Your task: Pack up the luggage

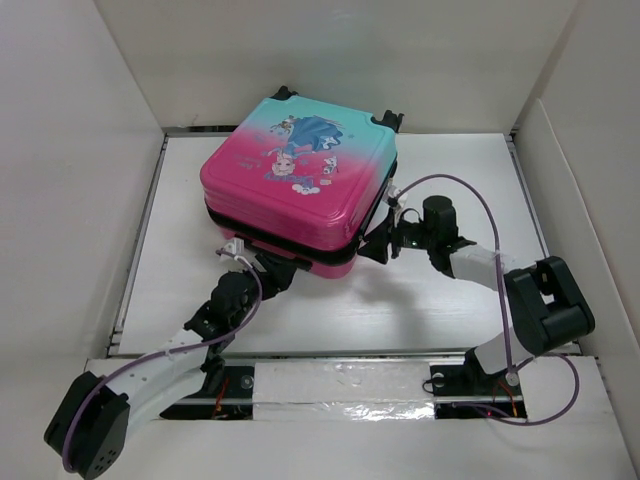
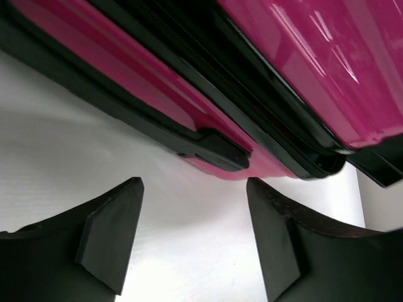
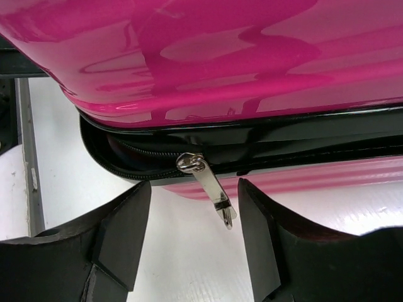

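Zipping the luggage (image 1: 300, 170), I'd judge — left gripper (image 2: 194, 207), right gripper (image 3: 195, 217) both apart (empty) — next: pinch the zip pull (image 3: 210, 185).

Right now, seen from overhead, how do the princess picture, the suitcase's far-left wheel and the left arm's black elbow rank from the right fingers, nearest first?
From the right fingers:
1. Princess picture, beyond them, to the left.
2. Far-left wheel, at the back corner.
3. Left arm's black elbow, bottom left.

From above, the luggage (image 1: 300, 185) hides most of its wheels (image 1: 392, 119); my wrist views cut it off at the edges.
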Controlling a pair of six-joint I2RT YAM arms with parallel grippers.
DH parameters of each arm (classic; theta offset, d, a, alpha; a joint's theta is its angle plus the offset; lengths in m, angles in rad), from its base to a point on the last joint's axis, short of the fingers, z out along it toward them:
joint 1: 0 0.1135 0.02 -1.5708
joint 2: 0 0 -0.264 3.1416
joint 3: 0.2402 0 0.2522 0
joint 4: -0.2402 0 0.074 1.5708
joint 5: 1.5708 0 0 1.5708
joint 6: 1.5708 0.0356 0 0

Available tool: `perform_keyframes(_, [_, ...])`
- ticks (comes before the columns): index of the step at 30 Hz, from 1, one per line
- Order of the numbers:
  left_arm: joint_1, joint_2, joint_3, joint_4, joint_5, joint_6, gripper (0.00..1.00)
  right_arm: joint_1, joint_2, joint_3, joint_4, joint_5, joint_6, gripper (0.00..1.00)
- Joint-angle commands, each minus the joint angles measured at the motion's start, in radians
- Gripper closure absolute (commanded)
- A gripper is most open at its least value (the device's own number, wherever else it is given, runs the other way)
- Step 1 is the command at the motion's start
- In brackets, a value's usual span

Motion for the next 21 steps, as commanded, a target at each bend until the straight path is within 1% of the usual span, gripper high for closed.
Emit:
perform_keyframes(1, [0.002,0.008,0.026,0.122,0.081,0.040,0.37,-0.001,0.023,0.040,0.073,-0.046,-0.021,0.38])
perform_keyframes(3, [0.002,0.022,0.032,0.148,0.099,0.056,0.40,-0.001,0.034,0.040,0.087,-0.051,-0.012,0.40])
perform_keyframes(4, [0.002,0.028,0.040,0.150,0.104,0.063,0.42,-0.001,0.044,0.040,0.104,-0.059,-0.007,0.47])
perform_keyframes(6, [-0.034,0.062,0.074,0.147,0.087,0.099,0.43,-0.001,0.052,0.038,0.121,-0.060,0.005,0.57])
perform_keyframes(7, [-0.048,0.074,0.087,0.143,0.074,0.108,0.44,-0.001,0.054,0.037,0.133,-0.054,0.007,0.66])
perform_keyframes(8, [-0.059,0.101,0.109,0.151,0.076,0.120,0.44,0.008,0.045,0.025,0.142,-0.048,0.007,0.71])
perform_keyframes(9, [-0.059,0.115,0.117,0.159,0.086,0.120,0.45,0.008,0.035,0.014,0.158,-0.042,0.042,0.75])
perform_keyframes(10, [-0.059,0.128,0.118,0.172,0.101,0.120,0.45,0.008,0.026,0.002,0.190,-0.028,0.053,0.81])
perform_keyframes(11, [-0.059,0.148,0.121,0.194,0.107,0.119,0.47,0.008,0.000,-0.021,0.201,-0.019,0.062,0.84])
perform_keyframes(12, [-0.059,0.158,0.123,0.203,0.113,0.122,0.47,0.017,-0.011,-0.031,0.208,-0.005,0.073,0.88])
perform_keyframes(13, [-0.059,0.168,0.127,0.208,0.127,0.123,0.48,0.017,-0.023,-0.038,0.207,0.025,0.076,0.95])
perform_keyframes(14, [-0.059,0.186,0.138,0.212,0.133,0.126,0.49,0.017,-0.035,-0.044,0.201,0.042,0.077,0.98])
perform_keyframes(15, [-0.059,0.194,0.141,0.217,0.136,0.128,0.49,0.026,-0.053,-0.052,0.192,0.064,0.083,1.00])
perform_keyframes(17, [-0.059,0.214,0.150,0.240,0.142,0.126,0.49,0.040,-0.073,-0.063,0.161,0.134,0.094,1.00])
perform_keyframes(18, [-0.059,0.221,0.153,0.251,0.168,0.123,0.49,0.061,-0.096,-0.081,0.153,0.160,0.108,1.00])
perform_keyframes(21, [-0.059,0.261,0.170,0.292,0.184,0.111,0.48,0.123,-0.150,-0.113,0.084,0.287,0.112,1.00])
